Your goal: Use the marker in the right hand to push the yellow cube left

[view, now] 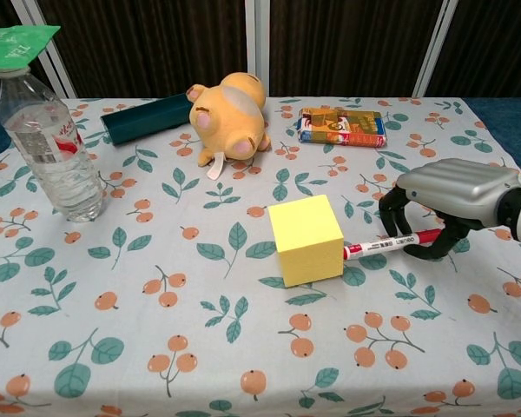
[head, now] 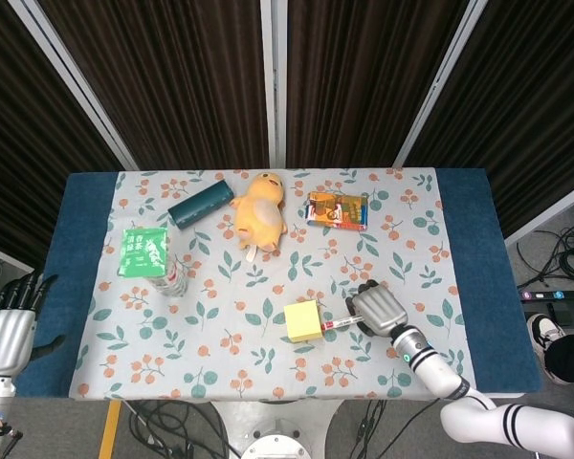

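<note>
Cube of plain matte yellow, sharp-edged and unmarked, sits on the front-centre part of the table, turned a little so that its top and one side face show in the chest view; in the head view it is a small yellow square. Against its right face lies the tip end of a slim white marker with red ends, lying nearly flat, tip pointing left. The marker's far end is hidden inside the right hand, whose dark fingers curl down around the barrel beneath a smooth silver back shell; the print on the barrel is small. The right forearm is cut off by the chest view's edge.

The left hand shows only in the head view, off the table's left front corner, fingers apart and upright, holding nothing; its lower part is cut by the frame.

The table wears a white cloth printed with green leaves and orange berries. Behind the cube lies an orange plush toy, soft and rounded, with a dark green tube-shaped case just to its left and a flat, glossy, colourful packet to its right. At the left stands a clear plastic water bottle, upright, with a green paper packet resting on its cap.
</note>
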